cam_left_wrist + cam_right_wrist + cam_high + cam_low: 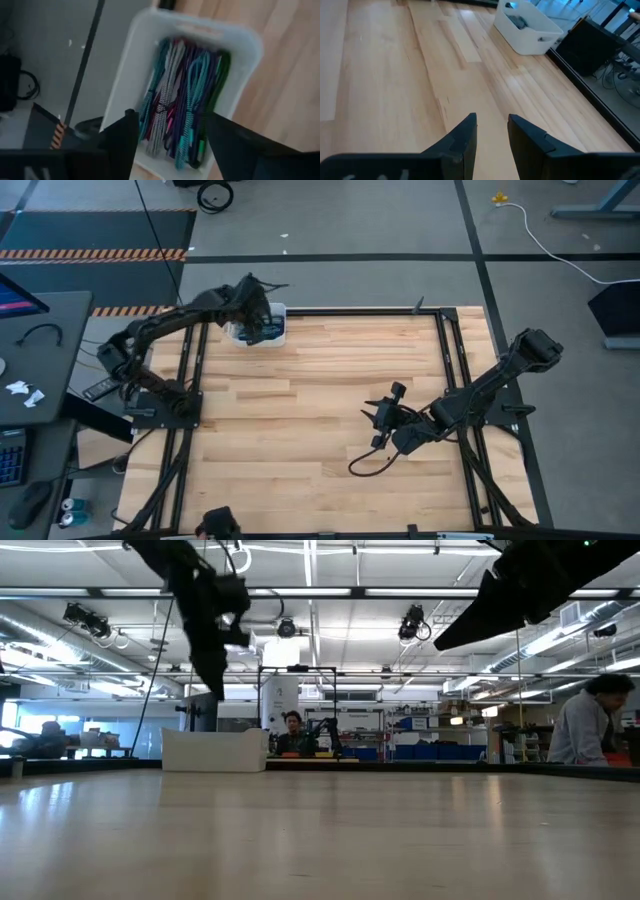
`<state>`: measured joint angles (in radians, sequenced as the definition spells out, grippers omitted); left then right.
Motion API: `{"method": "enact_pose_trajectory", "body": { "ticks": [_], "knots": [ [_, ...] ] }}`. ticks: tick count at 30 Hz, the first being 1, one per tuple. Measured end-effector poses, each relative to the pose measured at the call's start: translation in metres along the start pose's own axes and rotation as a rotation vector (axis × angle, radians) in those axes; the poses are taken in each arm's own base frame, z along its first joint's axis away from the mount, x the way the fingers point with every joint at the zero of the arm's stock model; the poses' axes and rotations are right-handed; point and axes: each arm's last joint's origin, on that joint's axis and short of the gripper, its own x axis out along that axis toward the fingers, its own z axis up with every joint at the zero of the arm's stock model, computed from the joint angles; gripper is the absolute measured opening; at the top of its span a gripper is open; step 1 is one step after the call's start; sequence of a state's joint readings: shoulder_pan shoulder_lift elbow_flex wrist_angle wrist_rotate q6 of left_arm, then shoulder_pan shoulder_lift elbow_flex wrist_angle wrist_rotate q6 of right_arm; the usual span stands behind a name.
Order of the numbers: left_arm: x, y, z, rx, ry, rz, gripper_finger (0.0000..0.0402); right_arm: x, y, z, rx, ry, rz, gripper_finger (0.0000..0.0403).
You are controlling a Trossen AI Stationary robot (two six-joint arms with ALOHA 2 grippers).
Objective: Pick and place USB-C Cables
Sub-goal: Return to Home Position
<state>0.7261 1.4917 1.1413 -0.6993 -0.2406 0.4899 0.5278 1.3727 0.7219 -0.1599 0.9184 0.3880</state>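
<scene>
The USB-C cables [185, 100] lie side by side as a bundle in a white bin [145, 60]: teal, grey, purple, green and maroon. The bin [282, 330] stands at the table's far edge, left of its middle, and shows in the low view [215, 752] and far off in the right wrist view [527, 30]. My left gripper [172, 135] hangs open just above the bin [215, 690], one finger to either side of the bundle. My right gripper [492, 127] hovers over bare wood right of the table's middle [378, 415], open by a narrow gap, holding nothing.
A thin black robot wire [368, 462] loops on the wood below my right gripper. A black metal frame [440, 350] borders the table. A dark desk [40, 350] stands off the left side. People [590, 720] are in the room behind the table. Bare wood lies between bin and right gripper.
</scene>
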Motion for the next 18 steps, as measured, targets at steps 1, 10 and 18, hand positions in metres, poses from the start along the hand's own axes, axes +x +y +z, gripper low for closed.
{"method": "enact_pose_trajectory", "body": {
  "ticks": [1, 10, 18],
  "knots": [
    [-0.012, 0.002, 0.003, -0.023, -0.014, 0.001, 0.0237, -0.003, -0.004, 0.0, -0.003, 0.011, 0.001, 0.0116],
    [-0.103, -0.014, -0.004, -0.132, -0.382, 0.055, 0.0208, -0.038, -0.045, 0.001, 0.031, 0.105, 0.051, 0.0094],
    [-0.125, -0.051, -0.042, -0.19, -0.625, -0.033, 0.0176, -0.067, -0.083, -0.006, 0.09, 0.041, 0.126, 0.0066]
  ]
}}
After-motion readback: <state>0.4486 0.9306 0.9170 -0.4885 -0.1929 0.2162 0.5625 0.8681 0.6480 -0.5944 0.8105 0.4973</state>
